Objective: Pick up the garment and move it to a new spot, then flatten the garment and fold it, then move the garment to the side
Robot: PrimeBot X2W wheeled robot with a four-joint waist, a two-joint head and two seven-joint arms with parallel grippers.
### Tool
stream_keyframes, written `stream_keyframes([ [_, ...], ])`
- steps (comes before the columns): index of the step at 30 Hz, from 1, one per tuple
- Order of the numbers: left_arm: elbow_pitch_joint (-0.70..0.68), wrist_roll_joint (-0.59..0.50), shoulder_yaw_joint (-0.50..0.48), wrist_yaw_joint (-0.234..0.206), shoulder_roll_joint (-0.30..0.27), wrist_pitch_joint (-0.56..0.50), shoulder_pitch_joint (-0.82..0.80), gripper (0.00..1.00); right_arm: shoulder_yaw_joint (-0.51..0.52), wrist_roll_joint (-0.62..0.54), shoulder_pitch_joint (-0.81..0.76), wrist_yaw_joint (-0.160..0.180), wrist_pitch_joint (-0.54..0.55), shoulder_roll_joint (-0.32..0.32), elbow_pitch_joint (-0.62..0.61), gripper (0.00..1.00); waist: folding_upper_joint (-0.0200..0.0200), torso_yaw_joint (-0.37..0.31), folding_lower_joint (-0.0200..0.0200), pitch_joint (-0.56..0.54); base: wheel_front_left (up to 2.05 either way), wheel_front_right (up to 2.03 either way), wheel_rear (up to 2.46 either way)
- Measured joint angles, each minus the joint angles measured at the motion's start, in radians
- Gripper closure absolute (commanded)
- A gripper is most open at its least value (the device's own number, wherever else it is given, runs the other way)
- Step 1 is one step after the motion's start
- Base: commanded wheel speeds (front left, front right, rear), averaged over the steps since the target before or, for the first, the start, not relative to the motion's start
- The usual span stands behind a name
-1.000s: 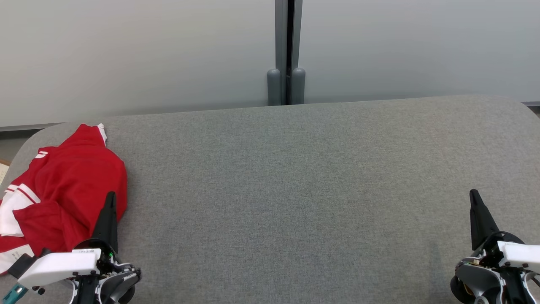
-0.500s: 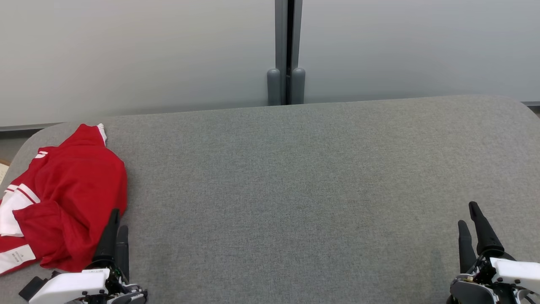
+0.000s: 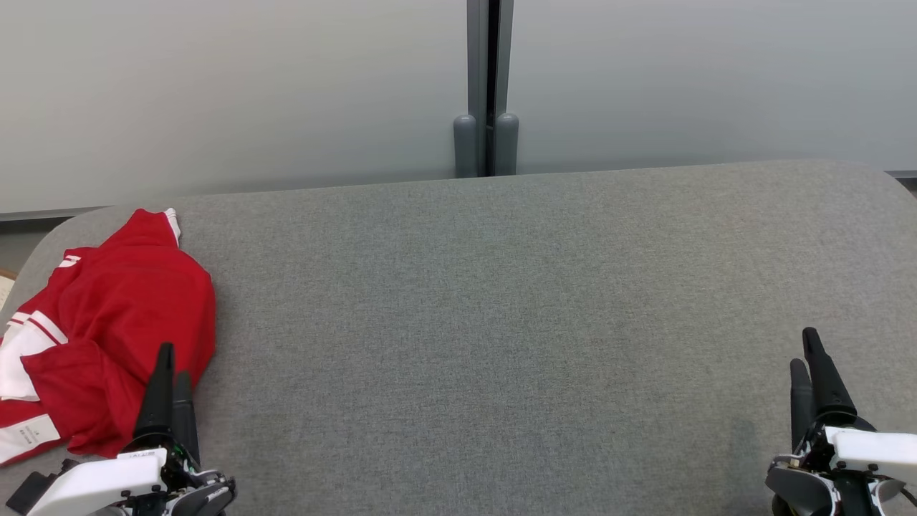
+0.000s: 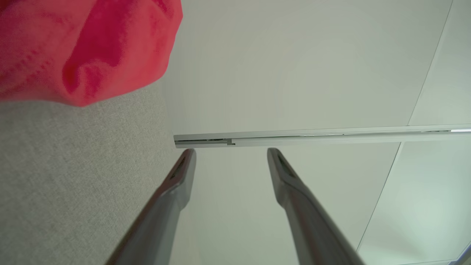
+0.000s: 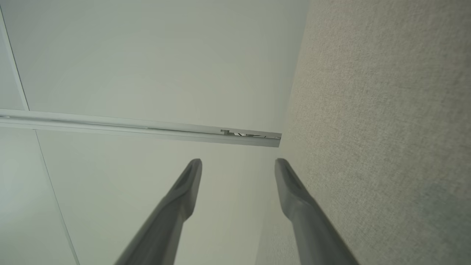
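Note:
The garment (image 3: 107,322) is red with white stripes and lies crumpled at the left end of the grey table (image 3: 501,322). A red fold of the garment (image 4: 84,48) fills the upper left of the left wrist view. My left gripper (image 3: 172,362) stands at the lower left, its tips over the garment's near right edge, open and holding nothing; the left wrist view shows its two fingers (image 4: 180,176) apart. My right gripper (image 3: 806,347) is at the lower right over bare table, open and empty, fingers (image 5: 187,180) spread in its wrist view.
A pale wall with a vertical grey post (image 3: 487,86) runs behind the table's far edge. The table corners are rounded. A wide stretch of grey cloth surface lies between the two grippers.
Both grippers have gone from shut to open. The left gripper shifted slightly left and down; the right one moved slightly down. The garment has not moved.

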State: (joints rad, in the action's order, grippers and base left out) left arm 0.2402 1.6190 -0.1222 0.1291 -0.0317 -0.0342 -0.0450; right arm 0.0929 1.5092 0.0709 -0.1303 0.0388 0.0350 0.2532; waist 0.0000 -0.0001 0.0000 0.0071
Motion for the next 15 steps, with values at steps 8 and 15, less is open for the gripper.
stream_keyframes([
  [8,-0.015,-0.067,-0.044,0.000,-0.002,0.034,-0.006,0.00,0.025,-0.196,0.016,0.000,-0.035,0.001,-0.050,0.00,0.0000,0.000,0.0000,0.004,0.00,0.00,0.00],
  [15,-0.049,-0.148,-0.076,0.000,-0.004,0.061,-0.026,0.00,-0.001,-0.413,0.039,0.000,-0.061,0.003,-0.142,0.00,0.0000,0.002,0.0000,0.009,0.00,0.00,0.00],
])
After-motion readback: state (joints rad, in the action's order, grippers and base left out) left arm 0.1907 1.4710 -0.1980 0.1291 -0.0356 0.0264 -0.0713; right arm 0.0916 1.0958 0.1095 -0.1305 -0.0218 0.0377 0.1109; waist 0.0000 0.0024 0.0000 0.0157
